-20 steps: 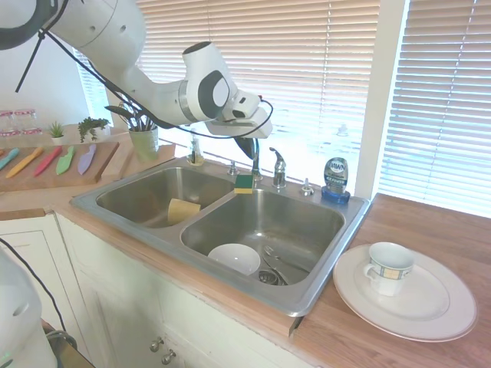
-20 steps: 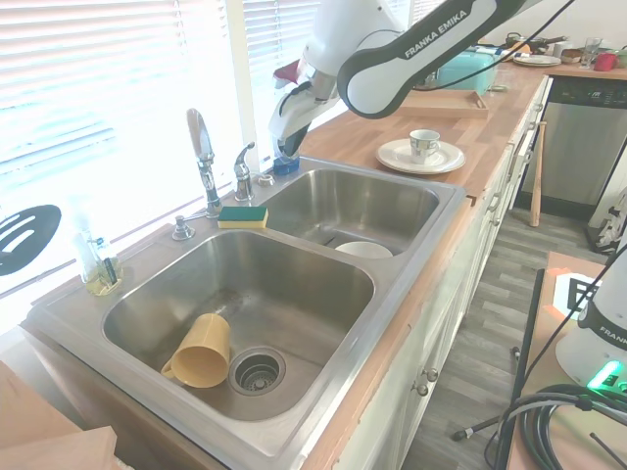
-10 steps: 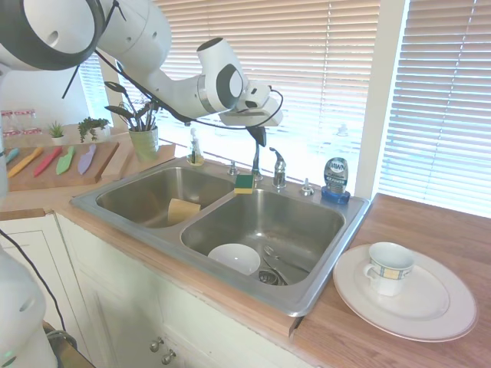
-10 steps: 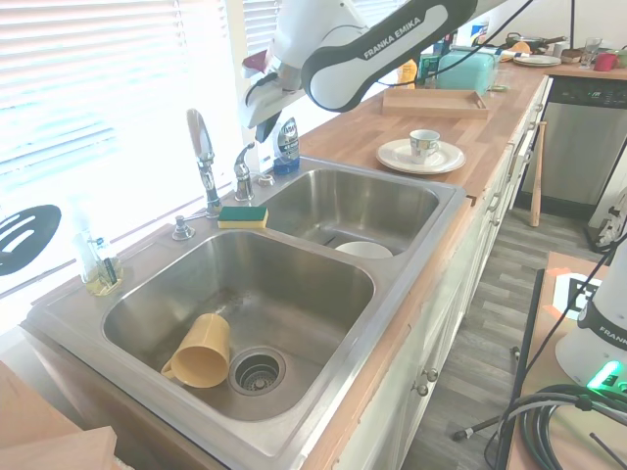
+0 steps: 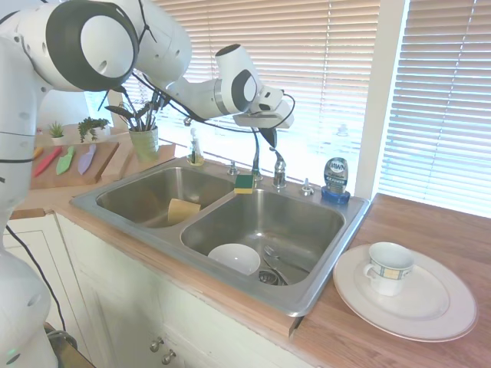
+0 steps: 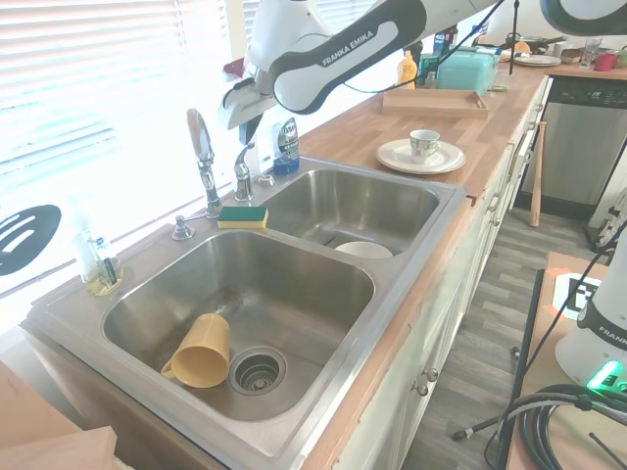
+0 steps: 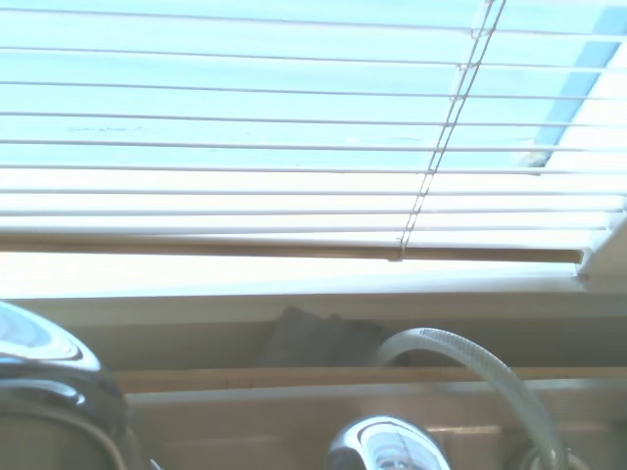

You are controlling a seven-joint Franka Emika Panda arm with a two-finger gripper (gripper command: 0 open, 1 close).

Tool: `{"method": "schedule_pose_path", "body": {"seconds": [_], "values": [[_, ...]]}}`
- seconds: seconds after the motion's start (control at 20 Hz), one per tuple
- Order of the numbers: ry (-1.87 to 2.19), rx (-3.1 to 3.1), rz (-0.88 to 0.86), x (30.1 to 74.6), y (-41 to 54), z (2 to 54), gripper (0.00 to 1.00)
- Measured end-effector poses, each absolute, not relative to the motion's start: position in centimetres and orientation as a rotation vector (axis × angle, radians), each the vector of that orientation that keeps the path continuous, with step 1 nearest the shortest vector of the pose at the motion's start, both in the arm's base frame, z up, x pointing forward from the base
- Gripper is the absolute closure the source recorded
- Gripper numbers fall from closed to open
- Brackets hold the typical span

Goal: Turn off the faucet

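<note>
First exterior view: gripper (image 5: 269,138) hangs in the upper centre of the frame, just above the faucet (image 5: 256,162) and its short lever handle (image 5: 278,164) at the back rim of the sink (image 5: 230,299). Dark fingers point down; they are closed. No water stream visible. Soap bottle (image 5: 335,179) stands right of the handle; green sponge (image 5: 245,182) just left of the spout base.

Second exterior view: gripper (image 6: 250,125) at upper centre-left, over the handle (image 6: 242,170), fingertips touching or almost touching it. Spout (image 6: 202,155) rises just left; soap bottle (image 6: 286,144) sits close behind-right. Fingers closed here too.

Wrist view: blinds (image 7: 294,127) fill the upper frame; a chrome dome (image 7: 387,448) at the bottom centre, likely the handle top, blurred.

Risks, judged: a descent drifting sideways could strike the spout or knock over the bottle; fingers may slip off smooth chrome. Room is tight between spout and bottle, window close behind; free space lies toward the basin.
</note>
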State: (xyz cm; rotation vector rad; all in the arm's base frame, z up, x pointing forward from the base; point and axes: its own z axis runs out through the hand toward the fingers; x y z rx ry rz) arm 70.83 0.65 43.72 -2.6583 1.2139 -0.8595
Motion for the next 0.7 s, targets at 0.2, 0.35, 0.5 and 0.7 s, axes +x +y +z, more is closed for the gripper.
{"method": "schedule_pose_path", "body": {"seconds": [0.2,0.35,0.5,0.7], "values": [[1.213,-2.659,-0.847,70.9,0.7,43.5,1.00],[1.221,-2.675,-0.823,70.8,0.9,43.2,1.00],[1.243,-2.704,-0.771,70.6,0.9,42.6,1.00],[1.261,-2.713,-0.734,70.3,0.8,41.8,1.00]]}}
